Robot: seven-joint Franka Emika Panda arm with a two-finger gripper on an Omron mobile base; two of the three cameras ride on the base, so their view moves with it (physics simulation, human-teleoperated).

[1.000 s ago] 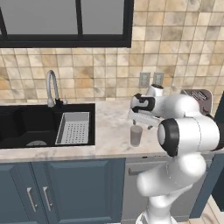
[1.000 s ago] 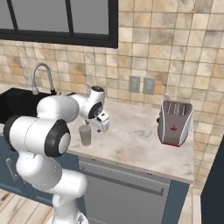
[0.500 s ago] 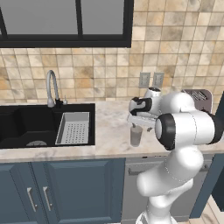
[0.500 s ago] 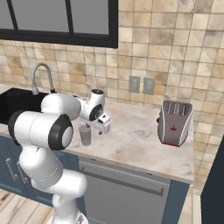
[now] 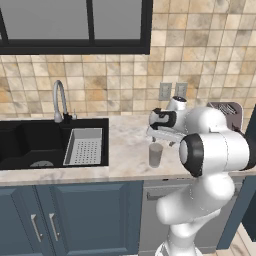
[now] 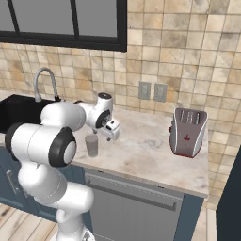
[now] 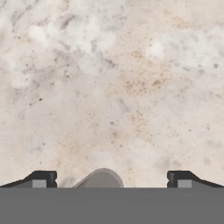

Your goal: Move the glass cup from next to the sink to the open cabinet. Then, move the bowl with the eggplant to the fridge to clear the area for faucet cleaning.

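Hand has risen a little, just behind glass cup [image 5: 155,154]; cup's rim barely shows between fingers [image 7: 43,177].

A home kitchen: a black sink [image 5: 30,147] with faucet [image 5: 59,100] at left, marble counter [image 6: 146,150], tiled backsplash [image 6: 188,56], toaster [image 6: 188,132] at right, blue cabinets [image 5: 65,215] below.
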